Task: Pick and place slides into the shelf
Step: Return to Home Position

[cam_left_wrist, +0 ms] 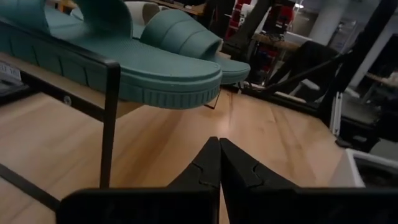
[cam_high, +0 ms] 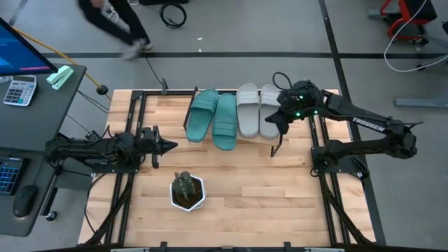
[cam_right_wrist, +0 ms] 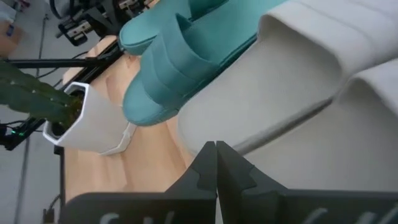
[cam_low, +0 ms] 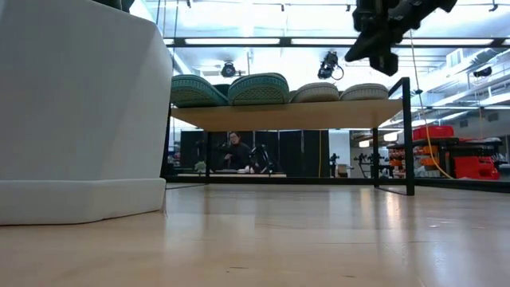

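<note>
Slides (cam_high: 225, 119) are lying on the shelf (cam_low: 287, 115); only wrist views are showing left hand (cam_left_wrist: 219, 140) and right hand (cam_right_wrist: 216, 144) pressed together.

A potted plant (cam_high: 187, 190) stands on the worktop (cam_high: 245, 189). A calculator (cam_high: 19, 90) lies off its left side, and a person (cam_high: 112, 21) is beyond it.

I see two teal slides (cam_high: 225, 120) with ribbed straps (cam_left_wrist: 180, 38), two grey-white slides (cam_high: 247, 110), a light wood shelf (cam_low: 287, 115) on black legs (cam_low: 409, 135), and a white pot (cam_low: 80, 104).
</note>
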